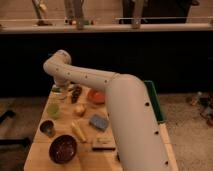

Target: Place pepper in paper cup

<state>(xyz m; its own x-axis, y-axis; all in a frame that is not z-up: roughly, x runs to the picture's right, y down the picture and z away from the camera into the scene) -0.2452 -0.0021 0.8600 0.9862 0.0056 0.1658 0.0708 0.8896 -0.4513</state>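
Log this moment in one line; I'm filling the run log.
gripper: shut, far end of table | pepper: not visible | dark red bowl: near end

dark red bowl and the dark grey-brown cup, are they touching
Apart. The camera view shows bare wood between the dark red bowl and the dark grey-brown cup; the gripper is at the table's far end.

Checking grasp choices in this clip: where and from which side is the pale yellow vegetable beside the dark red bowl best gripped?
Probably grip the pale yellow vegetable at its middle, from above, closing across its narrow width: it lies flat and elongated on the table, with room along both long sides. The hand hangs at the table's far end, shut.
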